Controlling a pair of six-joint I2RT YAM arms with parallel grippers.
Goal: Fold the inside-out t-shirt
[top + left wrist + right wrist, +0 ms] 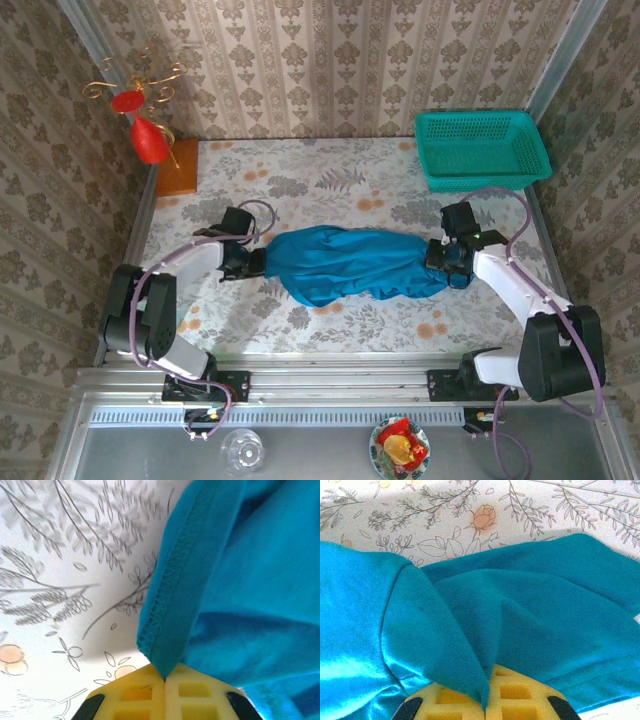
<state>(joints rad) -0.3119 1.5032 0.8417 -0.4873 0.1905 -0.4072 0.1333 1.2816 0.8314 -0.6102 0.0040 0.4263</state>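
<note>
The inside-out t-shirt [345, 262], bright blue and bunched into a long crumpled bundle, stretches across the middle of the table between the two arms. My left gripper [258, 262] is shut on its left end; in the left wrist view a stitched hem [165, 590] runs down into the closed yellow pads [145, 695]. My right gripper [440, 265] is shut on the right end of the t-shirt [520, 615], where a fold of cloth is pinched between the yellow pads [515, 692].
A teal mesh basket [482, 148] stands at the back right corner. A wooden block [178, 168] lies at the back left, with a red ornament [148, 138] above it. The floral tablecloth [330, 185] lies bare behind the shirt.
</note>
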